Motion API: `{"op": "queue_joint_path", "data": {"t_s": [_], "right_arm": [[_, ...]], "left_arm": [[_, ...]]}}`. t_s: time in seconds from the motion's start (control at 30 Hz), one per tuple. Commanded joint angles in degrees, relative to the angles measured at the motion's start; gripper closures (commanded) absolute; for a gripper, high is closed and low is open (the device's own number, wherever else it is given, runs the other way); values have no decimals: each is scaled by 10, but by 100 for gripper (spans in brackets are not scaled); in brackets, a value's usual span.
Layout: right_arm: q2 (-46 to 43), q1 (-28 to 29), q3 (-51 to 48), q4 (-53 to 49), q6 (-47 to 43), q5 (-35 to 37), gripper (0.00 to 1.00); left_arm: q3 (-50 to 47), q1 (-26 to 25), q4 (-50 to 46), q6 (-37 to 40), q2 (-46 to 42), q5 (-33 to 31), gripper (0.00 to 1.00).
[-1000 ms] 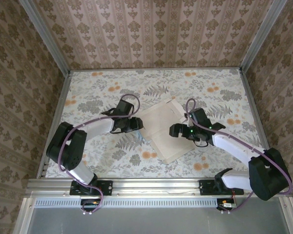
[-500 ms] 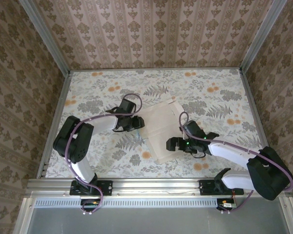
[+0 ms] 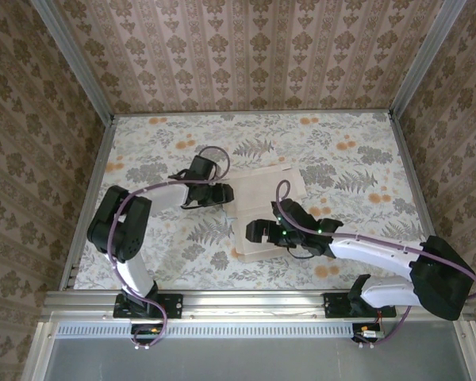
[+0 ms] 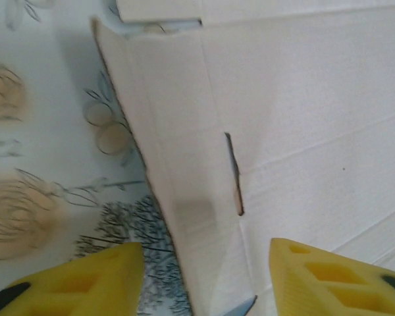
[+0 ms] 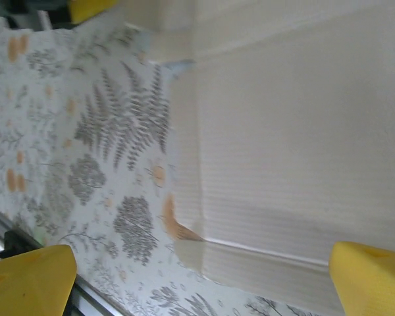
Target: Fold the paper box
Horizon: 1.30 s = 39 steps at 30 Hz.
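The paper box (image 3: pixel 271 197) lies as a flat cut-out sheet, white side up, in the middle of the table. My left gripper (image 3: pixel 224 195) is at its left edge, jaws open. In the left wrist view, the yellow fingertips (image 4: pixel 85 283) straddle the sheet's narrow side flap (image 4: pixel 178 164) without touching it, and a sliver of blue underside (image 4: pixel 240 308) shows. My right gripper (image 3: pixel 254 232) hovers over the sheet's near left corner (image 5: pixel 197 253), jaws wide open and nothing between its fingers (image 5: pixel 372 276).
The floral tablecloth (image 3: pixel 341 143) has bare room on all sides of the sheet. Wallpapered walls enclose the table on three sides. An aluminium rail (image 3: pixel 254 302) runs along the near edge and shows in the right wrist view (image 5: pixel 0 227).
My right gripper has swept left across the sheet toward its near left corner. The left gripper has shifted slightly farther along the left edge and its jaws have widened.
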Motion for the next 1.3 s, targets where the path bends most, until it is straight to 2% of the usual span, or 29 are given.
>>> {"op": "queue_joint_path", "data": {"t_s": [0.0, 0.13, 0.33, 0.43, 0.53, 0.63, 0.8, 1.0, 1.1, 1.27], "right_arm": [[-18, -28, 33, -65, -79, -18, 0], [-42, -88, 47, -103, -153, -66, 0], [-57, -157, 52, -132, -219, -107, 0], [-54, -174, 54, -137, -234, -113, 0], [-49, -185, 52, -136, -239, -118, 0], [-49, -194, 48, -135, -242, -119, 0], [-52, -211, 43, -136, -250, -118, 0], [-44, -232, 69, -152, -307, -127, 1], [-31, -245, 102, -164, -340, -142, 5], [11, -245, 181, -202, -392, -126, 7]], "left_arm": [[25, 37, -45, 63, -14, 40, 42], [45, 63, -86, 73, 0, 67, 38], [68, 34, -113, 83, 11, 49, 43], [75, 34, -97, 58, 31, 84, 45], [83, 31, -88, 44, 47, 82, 53], [103, 28, -113, 57, 57, 51, 57], [143, 27, -157, 94, 81, 31, 77], [142, -7, -134, 159, 70, 1, 90], [126, -12, -102, 208, 56, 7, 94], [116, -3, -90, 297, 35, 66, 97]]}}
